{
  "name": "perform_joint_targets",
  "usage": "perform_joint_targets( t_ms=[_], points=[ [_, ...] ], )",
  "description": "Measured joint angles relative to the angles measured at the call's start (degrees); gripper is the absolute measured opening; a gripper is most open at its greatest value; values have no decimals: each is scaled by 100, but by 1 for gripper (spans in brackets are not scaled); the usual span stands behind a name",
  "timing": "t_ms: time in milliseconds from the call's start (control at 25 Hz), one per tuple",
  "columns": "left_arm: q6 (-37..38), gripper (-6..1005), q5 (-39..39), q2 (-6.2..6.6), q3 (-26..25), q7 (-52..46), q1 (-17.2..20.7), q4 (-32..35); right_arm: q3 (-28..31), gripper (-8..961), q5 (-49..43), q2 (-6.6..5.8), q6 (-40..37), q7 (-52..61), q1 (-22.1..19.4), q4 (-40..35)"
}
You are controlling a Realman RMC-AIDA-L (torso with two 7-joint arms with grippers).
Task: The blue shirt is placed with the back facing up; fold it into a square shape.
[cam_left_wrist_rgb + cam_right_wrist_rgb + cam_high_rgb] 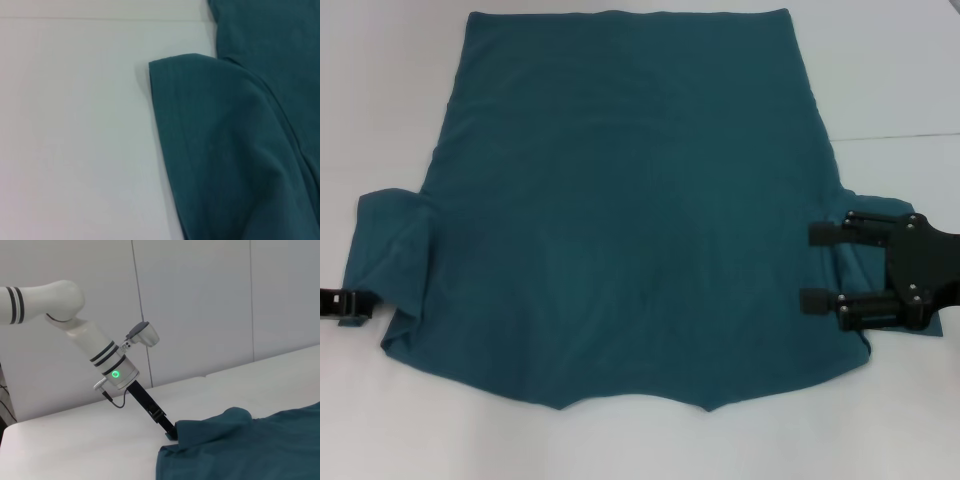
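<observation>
The blue shirt (630, 210) lies spread flat on the white table, its neck edge nearest me and its hem at the far side. My right gripper (825, 267) is open at the shirt's right sleeve (860, 215), its two black fingers (825, 234) pointing inward over the cloth. The left sleeve (392, 250) is rumpled and slightly humped. My left gripper (347, 305) sits at that sleeve's outer edge; the right wrist view shows its tip (169, 430) touching the sleeve corner. The left wrist view shows the sleeve and part of the shirt's body on the table.
White table (900, 80) surrounds the shirt on all sides, with a seam line (910, 135) at the far right. The left arm (112, 367), white with a green light, reaches down over the table's left side. A pale wall stands behind.
</observation>
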Motion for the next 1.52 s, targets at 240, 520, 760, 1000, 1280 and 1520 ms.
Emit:
perform_joint_targets(
  t_ms=[240,520,760,1000,1280,1520],
  points=[
    [-117,393,7,-9,3,-1,7,-50,-1,915,29,6,-4,27,-2,0],
    [-162,61,7,-9,3,-15,-6,-77,-14,915,74,5,-18,49,-2,0],
    [-110,3,-29,1,3,-17,9,128,-1,914,85,10,-18,52,5,0],
    [79,24,-37,-45,74,59,26,647,5,915,253,14,-18,27,-30,0],
    [483,49,-41,-371,419,349,58,1695,11,915,329,18,-5,11,-63,10],
    [462,70,-40,-439,1439,380,97,1852,11,914,361,25,-13,4,-76,43]
  ],
)
